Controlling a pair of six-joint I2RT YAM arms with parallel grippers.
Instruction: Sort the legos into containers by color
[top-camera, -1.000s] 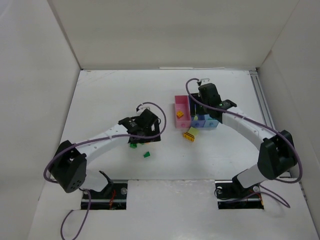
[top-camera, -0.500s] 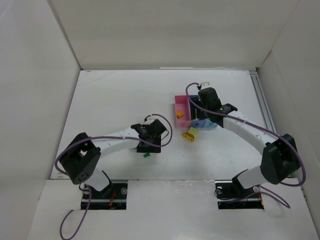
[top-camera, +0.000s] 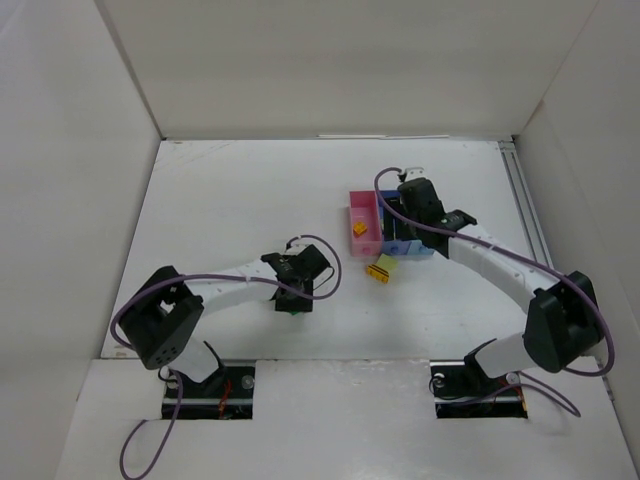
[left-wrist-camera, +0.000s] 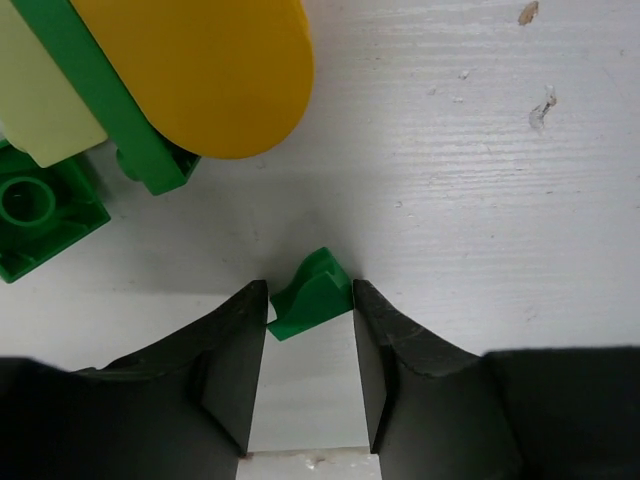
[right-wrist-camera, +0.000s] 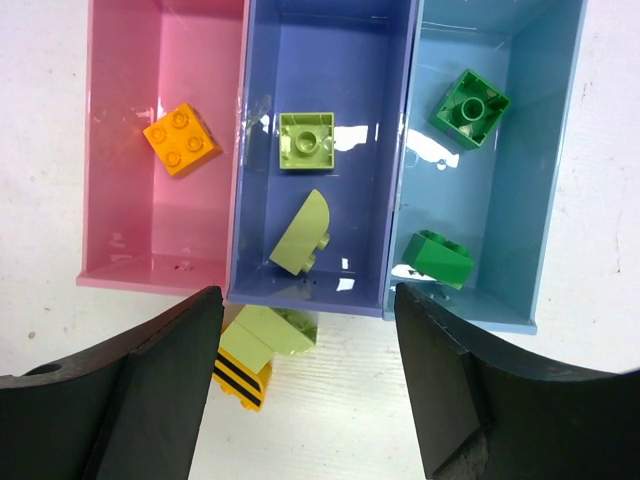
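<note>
Left wrist view: left hand (left-wrist-camera: 310, 375) closing, fingers flanking a small dark green brick (left-wrist-camera: 312, 294) on the white worktop (left-wrist-camera: 480, 200)
Handling: likely light, rigid, slick; grip its flat sides squarely
Right hand (right-wrist-camera: 310, 385): open, empty, above the containers (right-wrist-camera: 320, 150)
Sorted: orange in pink, yellow-green in purple, green in light blue
Writing: none legible

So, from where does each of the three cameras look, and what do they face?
Top external: above and behind the bases, facing down at the table; both arms show.
Left wrist: straight down at a dark green brick between the closing left end effector.
Right wrist: down into the pink bin, blue-purple bin and light blue bin; open right end effector shows.
Shared: top and right wrist both show the orange brick.
</note>
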